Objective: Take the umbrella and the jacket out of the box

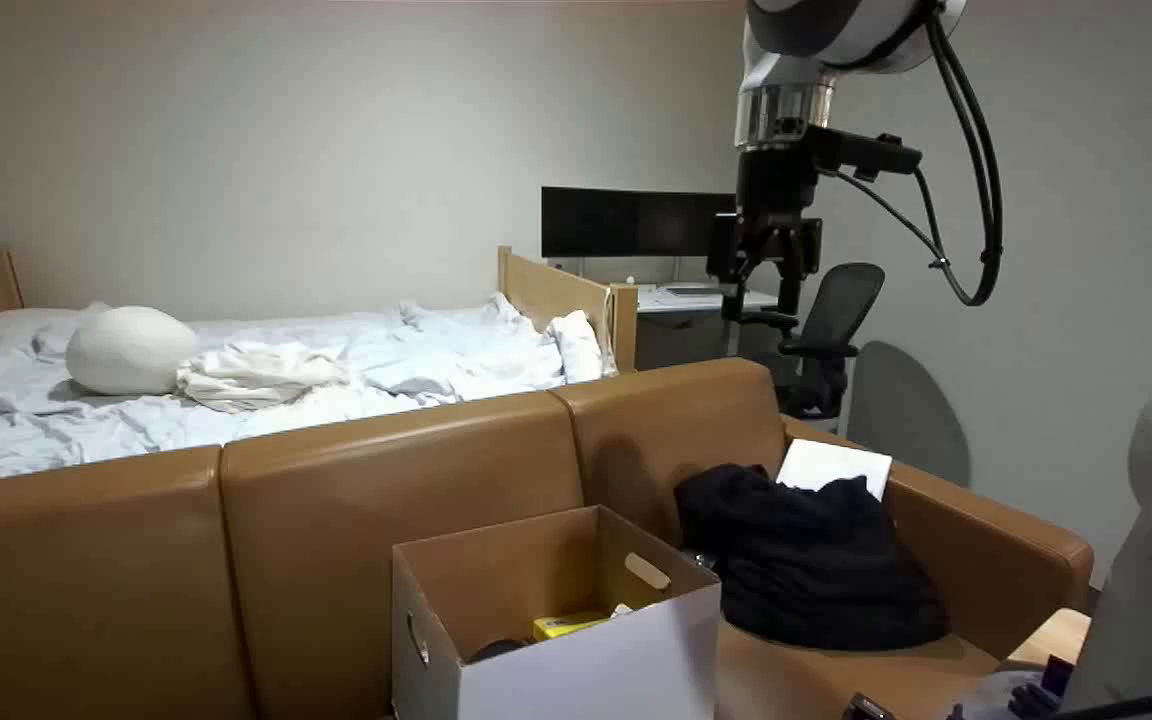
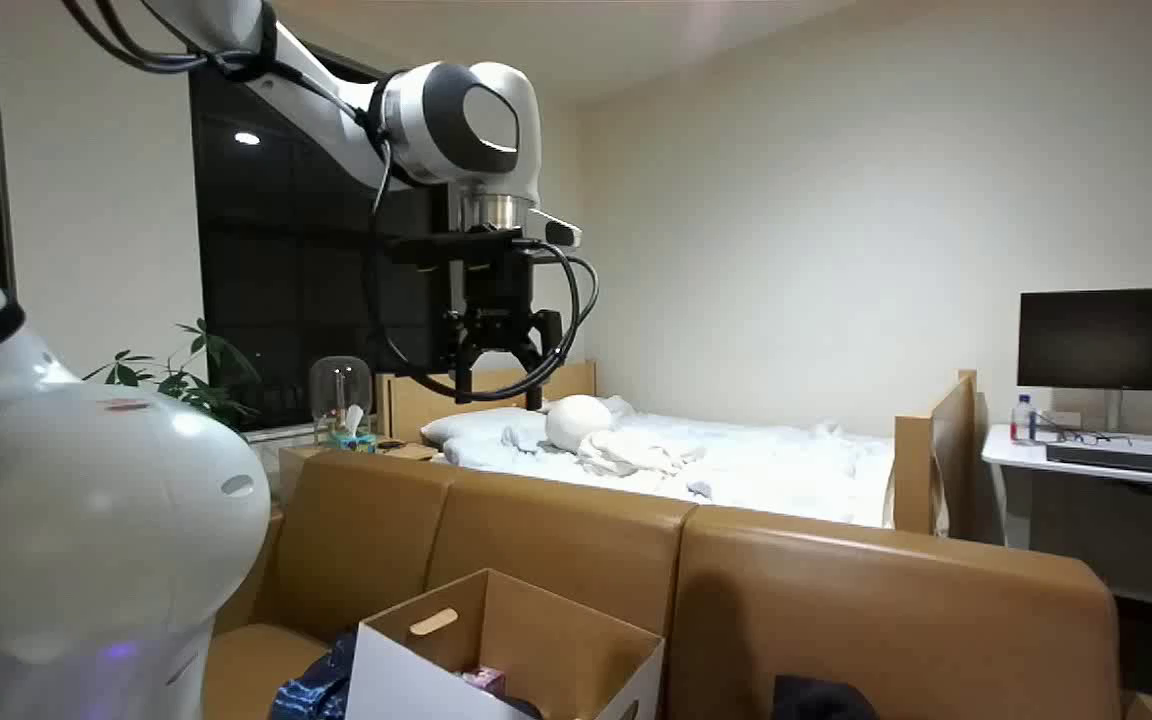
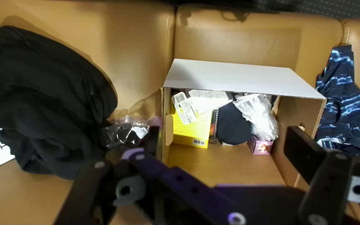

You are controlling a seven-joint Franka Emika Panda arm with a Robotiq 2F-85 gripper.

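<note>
1. Closest in, my gripper [image 1: 761, 303] points down above the couch [image 1: 396, 470], fingers spread wide and nothing between them; I read that stance as ready for a bulky grab.
2. Below, in the wrist view, the white-sided box [image 3: 242, 76] stands on the couch seat, mouth up, presumably so I can reach straight in.
3. Inside, a yellow pack [image 3: 194, 128], clear plastic wrapping [image 3: 265, 123] and a small pink carton [image 3: 260, 146] crowd one side, leaving bare brown cardboard beside them. A dark rounded item [image 3: 233, 125] among them may be the umbrella; I cannot confirm it.
4. Outside the box, beside it on the couch, the black jacket [image 3: 42, 97] slumps in a heap, its soft fabric holding no shape. A clear plastic bag [image 3: 127, 129] lies between the two. That half of the job looks done to me.
5. On the box's opposite side, a navy patterned cloth [image 3: 342, 109] lies limp, out of the gripper's likely way.
6. Farthest off, beyond the couch back, both exterior views show a bed [image 1: 561, 292] and a monitor [image 2: 1116, 340] on a desk [image 2: 1021, 452], well apart from my work.
</note>
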